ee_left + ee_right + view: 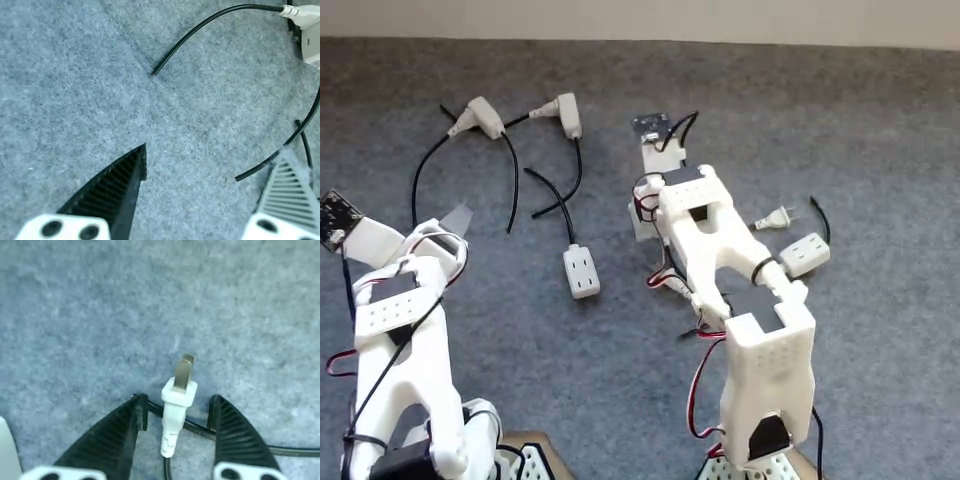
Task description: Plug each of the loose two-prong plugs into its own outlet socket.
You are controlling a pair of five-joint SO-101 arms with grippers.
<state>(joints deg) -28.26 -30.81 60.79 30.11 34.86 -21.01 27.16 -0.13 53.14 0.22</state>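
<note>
Now: the right gripper (pixel 178 401) sits low over the grey carpeted table (pixel 75 300). Its black ribbed jaws are roughly half open and straddle a small white two-prong plug (pixel 178 397). Neither finger appears to touch it, and nothing is gripped. The plug lies flat with its brass prongs (pixel 184 371) pointing away from the wrist, and its thin black cord (pixel 245 442) crosses beneath the jaw line.

Judgement: the step in hand is the grasp.
- Close on the white body, square across its sides and behind the prong collar, so the prongs are left clear.
- Mind the cord: if it is caught in the pinch, the plug will likely twist on lifting.

The left gripper (pixel 214 150) has its jaws spread wide and empty above bare carpet, with a loose black cord end (pixel 155 71) nearby.

Farther out in the high view, a white rectangular outlet socket (pixel 581 270) lies between the arms with its slots facing up. Seating the plug there would probably need the prongs turned downward first. A second white outlet block (pixel 805 253) lies right of the right arm, with another small white plug (pixel 775 217) just beside it, not inserted.

At the far side lie two more white outlet blocks (pixel 480 118), each with a white plug (pixel 565 112) already inserted.
</note>
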